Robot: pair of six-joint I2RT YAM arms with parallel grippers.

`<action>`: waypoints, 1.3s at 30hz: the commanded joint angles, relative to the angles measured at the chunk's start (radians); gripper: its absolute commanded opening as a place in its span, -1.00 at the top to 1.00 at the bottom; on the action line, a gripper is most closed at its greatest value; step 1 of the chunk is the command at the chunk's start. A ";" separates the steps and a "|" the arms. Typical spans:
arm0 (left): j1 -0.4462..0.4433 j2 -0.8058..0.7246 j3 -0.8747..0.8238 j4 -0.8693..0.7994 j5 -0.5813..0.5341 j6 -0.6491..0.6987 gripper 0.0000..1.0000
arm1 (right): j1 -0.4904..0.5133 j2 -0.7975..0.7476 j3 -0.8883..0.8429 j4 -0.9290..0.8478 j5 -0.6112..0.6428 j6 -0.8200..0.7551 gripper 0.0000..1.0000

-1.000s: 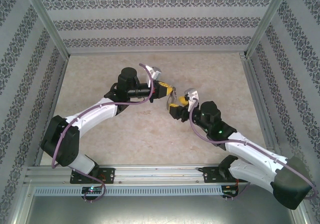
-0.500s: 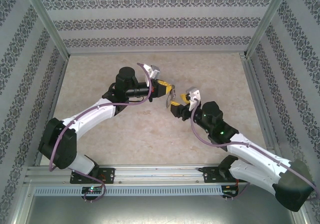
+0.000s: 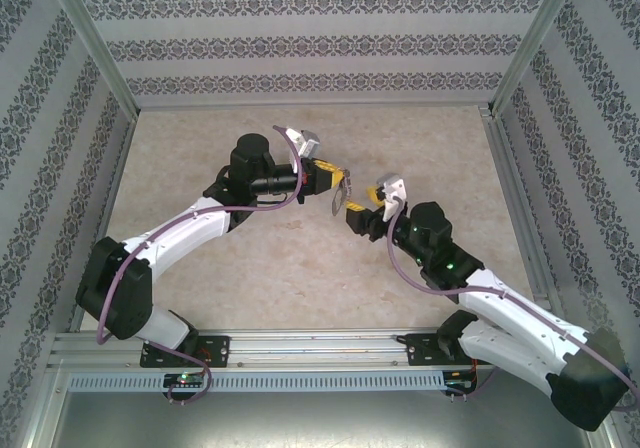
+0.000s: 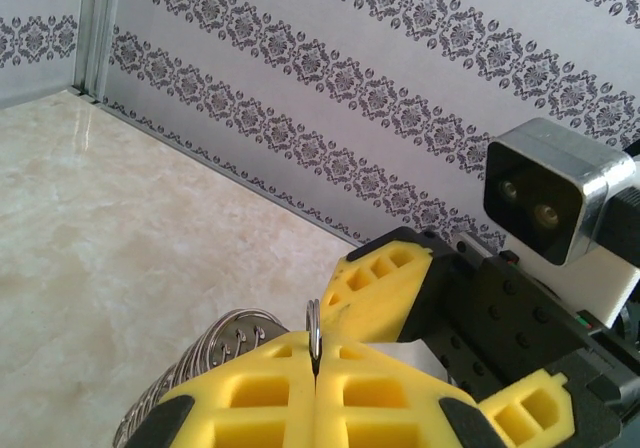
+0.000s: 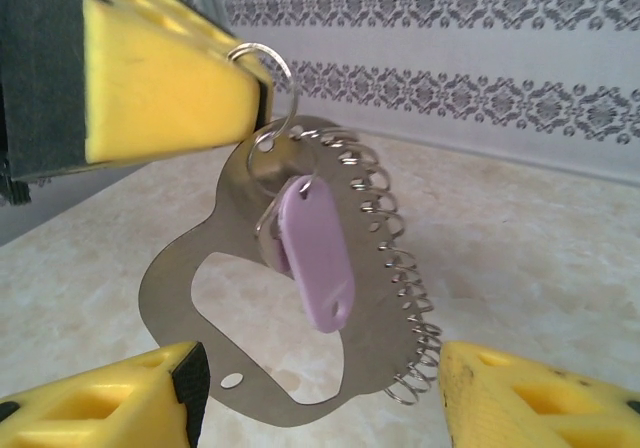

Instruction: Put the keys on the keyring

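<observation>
The left gripper (image 4: pixel 314 363) clamps the keyring (image 5: pixel 225 208) by its wire loop (image 5: pixel 285 73); the right gripper (image 5: pixel 320 398), fingers spread, should pinch the light lilac key (image 5: pixel 318 253) by its head.

Lilac key (image 5: pixel 318 258) against upright metal keyring (image 5: pixel 165 283)

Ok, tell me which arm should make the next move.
Right. The left gripper is shut on the thin ring carrying the keyring and lilac key, so it is occupied. The right gripper is open, a finger on each side of them, probably free to act.
</observation>
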 commanded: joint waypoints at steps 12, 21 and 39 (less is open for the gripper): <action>-0.013 -0.043 0.014 0.028 -0.002 0.011 1.00 | -0.054 -0.023 -0.013 0.041 -0.056 0.015 -0.24; -0.015 -0.042 0.020 0.026 -0.003 0.008 1.00 | -0.052 0.050 0.051 0.077 -0.090 0.002 -0.24; -0.016 -0.048 0.039 -0.017 -0.009 0.036 1.00 | -0.070 0.148 0.126 0.061 -0.094 -0.079 0.51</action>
